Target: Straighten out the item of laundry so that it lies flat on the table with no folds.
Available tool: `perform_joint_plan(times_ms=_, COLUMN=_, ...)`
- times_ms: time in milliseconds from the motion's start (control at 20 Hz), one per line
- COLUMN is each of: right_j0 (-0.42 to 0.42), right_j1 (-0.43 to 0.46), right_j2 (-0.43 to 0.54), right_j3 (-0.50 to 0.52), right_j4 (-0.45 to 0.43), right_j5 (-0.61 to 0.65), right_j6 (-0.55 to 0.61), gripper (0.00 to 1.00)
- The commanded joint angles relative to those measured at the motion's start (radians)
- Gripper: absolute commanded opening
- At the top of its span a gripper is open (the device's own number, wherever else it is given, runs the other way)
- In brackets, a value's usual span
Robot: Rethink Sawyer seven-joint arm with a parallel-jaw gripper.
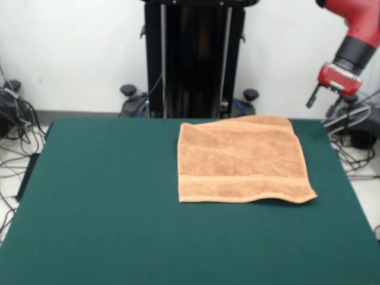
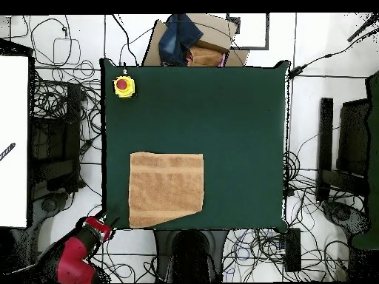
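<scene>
The item of laundry, an orange-tan towel [image 1: 240, 160], lies spread on the green table [image 1: 107, 196], right of centre and towards the far edge. A woven band runs along its near side. Its far edge looks slightly rolled, and its near right corner lifts a little. From overhead the towel [image 2: 166, 188] sits near the table's [image 2: 237, 133] bottom left, with one lower corner cut off on a slant. My gripper [image 1: 320, 89] hangs on the red arm beyond the table's far right corner, clear of the towel. The overhead view places the gripper [image 2: 109, 223] just off the table's corner.
A yellow box with a red button [image 2: 123, 86] stands on the table's top left corner in the overhead view. A cardboard box with blue cloth [image 2: 192, 41] sits past the top edge. Cables [image 1: 15, 148] cover the floor around the table.
</scene>
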Motion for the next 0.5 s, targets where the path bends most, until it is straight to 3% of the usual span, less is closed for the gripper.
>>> perform_joint_plan(times_ms=50, right_j0=-0.003, right_j1=0.063, right_j2=0.011, right_j3=-0.05, right_j4=0.029, right_j5=-0.004, right_j6=-0.136, gripper=1.0)
perform_joint_plan(times_ms=500, right_j0=-0.01, right_j1=0.121, right_j2=0.0, right_j3=-0.078, right_j4=0.024, right_j5=-0.038, right_j6=-0.121, gripper=1.0)
